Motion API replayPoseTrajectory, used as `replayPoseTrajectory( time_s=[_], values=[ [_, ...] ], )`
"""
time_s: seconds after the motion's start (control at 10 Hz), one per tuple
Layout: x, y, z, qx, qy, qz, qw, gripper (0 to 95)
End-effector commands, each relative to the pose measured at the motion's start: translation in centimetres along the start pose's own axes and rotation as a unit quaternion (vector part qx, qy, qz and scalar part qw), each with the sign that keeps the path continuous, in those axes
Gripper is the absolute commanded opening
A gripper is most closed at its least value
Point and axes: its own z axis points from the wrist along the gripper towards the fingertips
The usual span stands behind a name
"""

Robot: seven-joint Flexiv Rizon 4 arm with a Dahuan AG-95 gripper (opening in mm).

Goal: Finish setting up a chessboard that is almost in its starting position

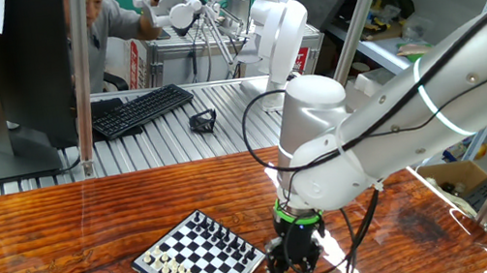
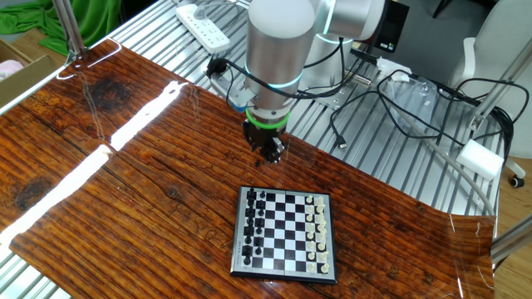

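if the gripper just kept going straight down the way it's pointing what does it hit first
Most likely the bare table. The gripper points straight down beside the chessboard, off its rim rather than over it, in both views. Nothing shows beneath the jaws, though how high it hangs is unclear.

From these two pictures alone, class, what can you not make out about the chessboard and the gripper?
- Which piece is misplaced: pieces on the chessboard are too small in both views.
- Whether the gripper is open or shut: dark and blurred in one fixed view; in the other fixed view its own body hides the fingers.
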Motion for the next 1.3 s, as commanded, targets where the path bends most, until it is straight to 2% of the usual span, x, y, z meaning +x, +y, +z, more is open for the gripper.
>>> replayPoseTrajectory(
  time_s=[0.1, 0.5, 0.6, 1.0, 1.1, 1.3],
  values=[
    [0.3, -0.55, 0.3, -0.01, -0.07, 0.018, 0.9974, 95.0],
    [0.49, -1.01, -0.06, -0.011, -0.056, 0.015, 0.9982, 95.0],
    [0.49, -1.01, -0.07, -0.014, -0.055, 0.017, 0.9982, 76.0],
    [0.47, -0.97, -0.03, -0.013, -0.048, 0.014, 0.9986, 76.0],
    [0.44, -0.91, 0.02, -0.013, -0.048, 0.014, 0.9987, 57.0],
    [0.33, -0.65, 0.22, -0.014, -0.048, 0.014, 0.9987, 57.0]
  ],
)
